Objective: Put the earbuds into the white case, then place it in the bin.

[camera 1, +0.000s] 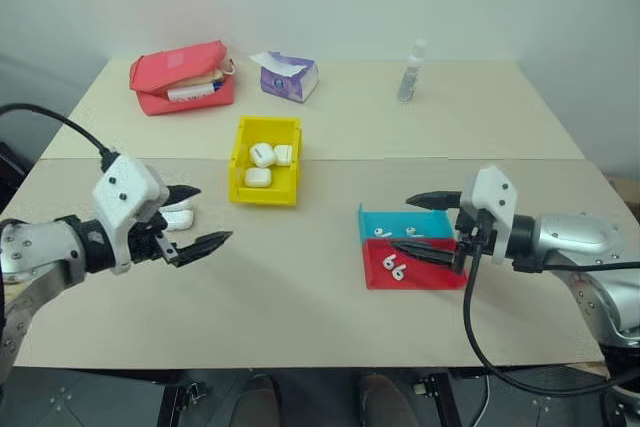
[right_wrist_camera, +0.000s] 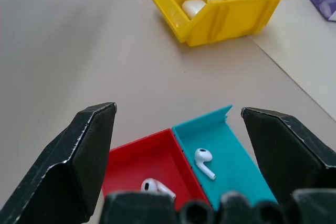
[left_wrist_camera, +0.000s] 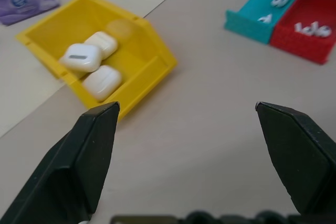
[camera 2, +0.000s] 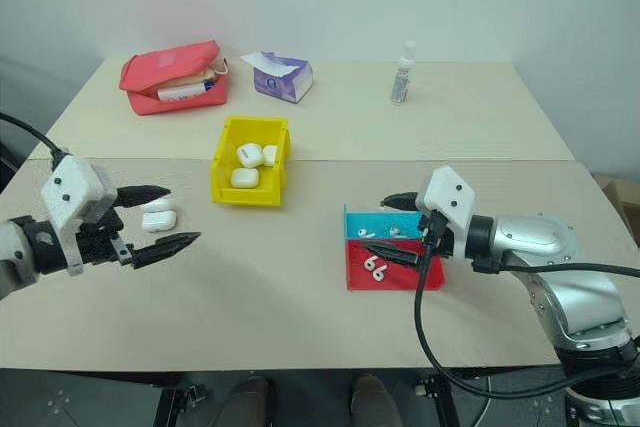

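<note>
A white case (camera 1: 178, 218) lies on the table under my left gripper (camera 1: 214, 213), which hovers open and holds nothing; another white piece sits right behind the case. The yellow bin (camera 1: 265, 194) stands mid-table with three white cases inside (left_wrist_camera: 86, 57). Two earbuds (camera 1: 393, 267) lie in the red tray (camera 1: 440, 275), and more earbuds (right_wrist_camera: 203, 158) lie in the blue tray (camera 1: 375, 219) beside it. My right gripper (camera 1: 400, 223) hangs open above these two trays, its fingers (right_wrist_camera: 79, 150) spread over both, apart from the earbuds.
At the back of the table are a red pouch (camera 1: 182, 77), a purple tissue pack (camera 1: 288, 75) and a small clear bottle (camera 1: 410, 72). A seam (camera 1: 400, 158) runs across the table under the bin. Bare tabletop lies between my two grippers.
</note>
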